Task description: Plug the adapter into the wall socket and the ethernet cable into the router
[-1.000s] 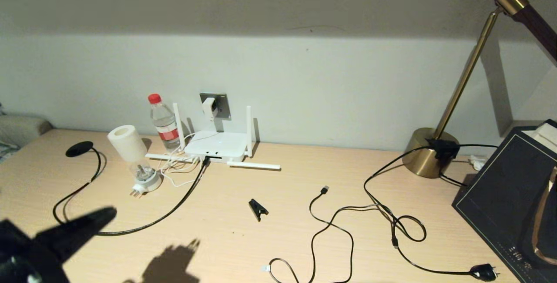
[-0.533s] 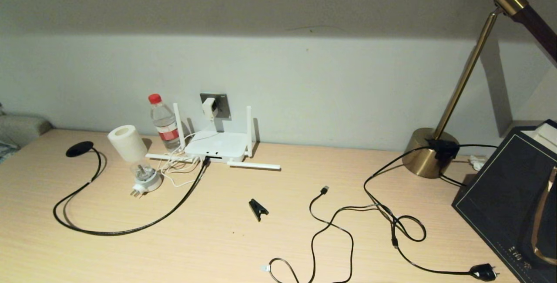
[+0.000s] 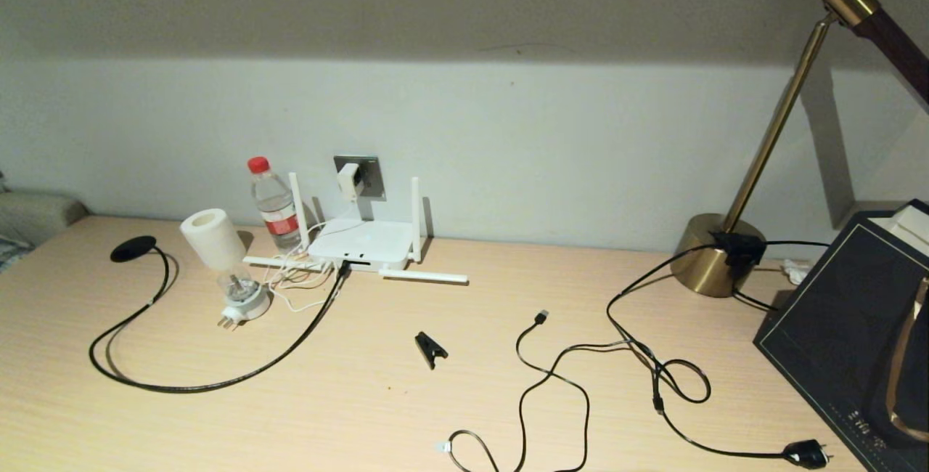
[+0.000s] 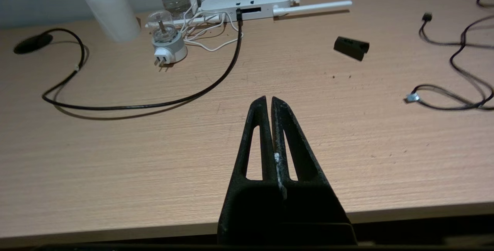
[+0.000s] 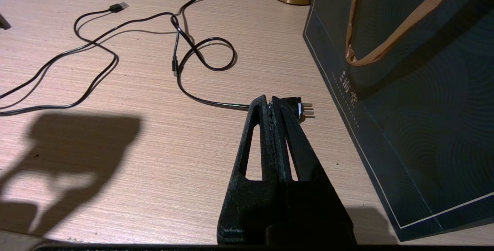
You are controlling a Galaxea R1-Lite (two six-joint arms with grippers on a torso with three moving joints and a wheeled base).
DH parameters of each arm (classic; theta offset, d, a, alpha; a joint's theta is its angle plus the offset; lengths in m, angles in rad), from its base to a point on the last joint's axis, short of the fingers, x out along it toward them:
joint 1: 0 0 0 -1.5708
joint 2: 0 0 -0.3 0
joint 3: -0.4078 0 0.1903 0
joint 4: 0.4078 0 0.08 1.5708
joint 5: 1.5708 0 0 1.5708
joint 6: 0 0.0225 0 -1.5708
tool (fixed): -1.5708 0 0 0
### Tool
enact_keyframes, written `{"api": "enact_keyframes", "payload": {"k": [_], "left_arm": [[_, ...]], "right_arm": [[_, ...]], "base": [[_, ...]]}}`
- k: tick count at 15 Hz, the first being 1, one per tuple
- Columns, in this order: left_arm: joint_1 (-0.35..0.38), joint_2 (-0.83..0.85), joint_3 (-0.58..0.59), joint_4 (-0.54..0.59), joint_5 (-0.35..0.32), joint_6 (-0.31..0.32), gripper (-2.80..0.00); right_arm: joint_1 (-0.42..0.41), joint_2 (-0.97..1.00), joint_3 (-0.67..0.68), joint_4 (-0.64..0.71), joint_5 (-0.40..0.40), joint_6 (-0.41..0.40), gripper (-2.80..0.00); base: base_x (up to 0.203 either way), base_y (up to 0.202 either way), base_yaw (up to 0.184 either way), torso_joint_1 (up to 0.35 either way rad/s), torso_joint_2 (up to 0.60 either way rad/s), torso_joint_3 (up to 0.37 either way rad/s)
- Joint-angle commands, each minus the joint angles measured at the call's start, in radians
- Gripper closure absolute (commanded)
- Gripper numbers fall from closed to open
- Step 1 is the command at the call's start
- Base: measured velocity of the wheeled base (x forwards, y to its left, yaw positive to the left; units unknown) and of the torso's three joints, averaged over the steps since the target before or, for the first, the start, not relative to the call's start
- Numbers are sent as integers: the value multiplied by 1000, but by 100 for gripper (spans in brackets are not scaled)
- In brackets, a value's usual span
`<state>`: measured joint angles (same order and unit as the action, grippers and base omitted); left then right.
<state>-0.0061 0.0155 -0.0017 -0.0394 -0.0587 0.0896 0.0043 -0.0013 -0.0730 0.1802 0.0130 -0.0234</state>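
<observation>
The adapter (image 3: 349, 179) covers part of the wall socket (image 3: 370, 176).
</observation>
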Motion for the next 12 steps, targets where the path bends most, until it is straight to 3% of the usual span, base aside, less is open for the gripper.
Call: {"api": "enact_keyframes", "payload": {"k": [1,2,12], "left_arm": [[1,-17,16,-1,45,-93,0],[1,-17,16,-2,60,-127,0],[1,-17,16,-2,61,-125,0]], "right_arm": [[0,1,1,1,1,2,0],[0,1,1,1,1,8,0],[0,1,2,1,-1,5,0]], "base": [[0,0,0,0,0,0],[0,0,0,0,0,0],[0,0,0,0,0,0]]}}
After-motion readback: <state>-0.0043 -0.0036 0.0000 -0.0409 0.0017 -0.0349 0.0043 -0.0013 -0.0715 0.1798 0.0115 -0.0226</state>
